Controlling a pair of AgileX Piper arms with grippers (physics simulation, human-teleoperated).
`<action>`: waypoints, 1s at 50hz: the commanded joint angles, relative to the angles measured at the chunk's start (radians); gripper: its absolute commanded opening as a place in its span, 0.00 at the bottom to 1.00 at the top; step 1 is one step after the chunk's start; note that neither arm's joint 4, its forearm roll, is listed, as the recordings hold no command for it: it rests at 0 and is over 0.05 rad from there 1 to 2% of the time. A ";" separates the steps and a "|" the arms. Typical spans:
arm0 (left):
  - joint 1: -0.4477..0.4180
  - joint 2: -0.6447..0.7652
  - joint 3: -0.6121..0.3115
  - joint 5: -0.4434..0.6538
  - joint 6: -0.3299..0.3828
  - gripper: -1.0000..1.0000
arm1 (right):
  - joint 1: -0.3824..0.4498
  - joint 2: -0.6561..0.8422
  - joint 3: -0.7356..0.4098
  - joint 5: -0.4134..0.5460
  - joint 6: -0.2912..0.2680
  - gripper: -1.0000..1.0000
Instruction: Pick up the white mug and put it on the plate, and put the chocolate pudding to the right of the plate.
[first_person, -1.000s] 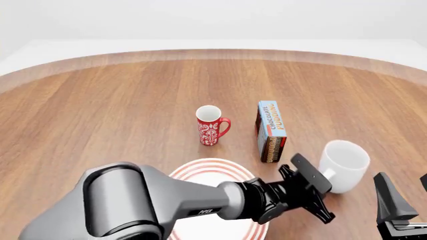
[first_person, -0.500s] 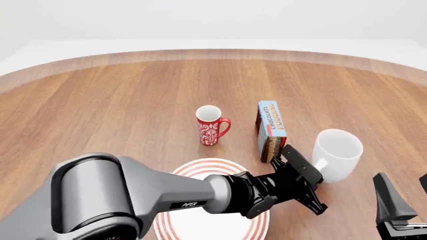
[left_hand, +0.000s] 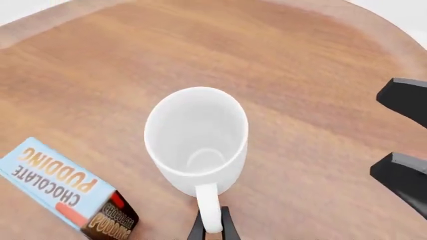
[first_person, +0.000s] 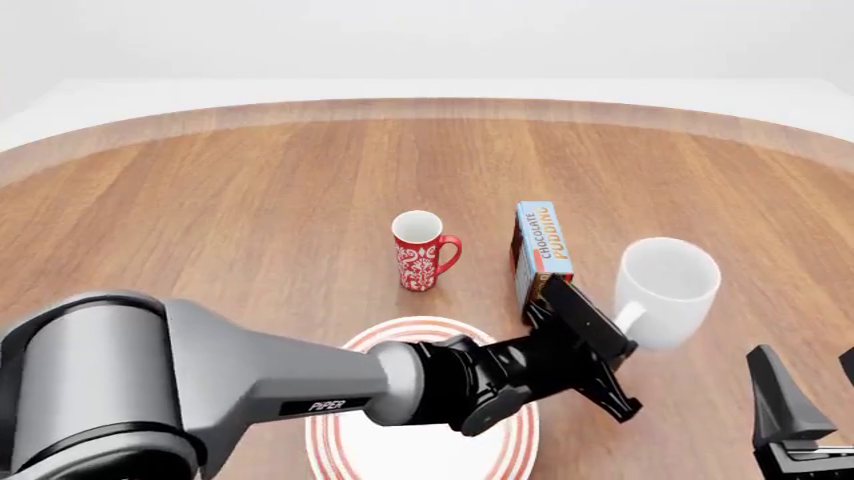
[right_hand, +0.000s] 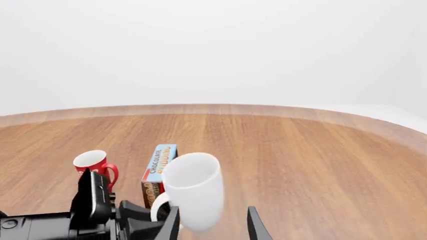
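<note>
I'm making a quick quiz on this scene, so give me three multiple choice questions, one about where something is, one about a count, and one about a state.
1. Where is the red mug?
A. left of the chocolate pudding
B. on the plate
C. right of the white mug

2. How many mugs are there?
A. one
B. two
C. three

3. The white mug is:
A. lying on the plate
B. held by its handle in the left gripper
C. upside down on the table

Answers: 1 A, front view shows it left of the box. 2 B, one red, one white. 3 B, fingers pinch the handle.
</note>
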 joint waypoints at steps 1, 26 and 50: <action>0.005 -0.080 0.072 -0.034 0.012 0.00 | 0.000 0.000 0.008 -0.008 -0.001 1.00; -0.007 -0.278 0.228 -0.066 0.050 0.00 | 0.000 0.000 0.013 -0.013 0.000 1.00; -0.004 -0.535 0.396 -0.070 0.091 0.00 | -0.001 0.000 0.009 -0.010 0.000 1.00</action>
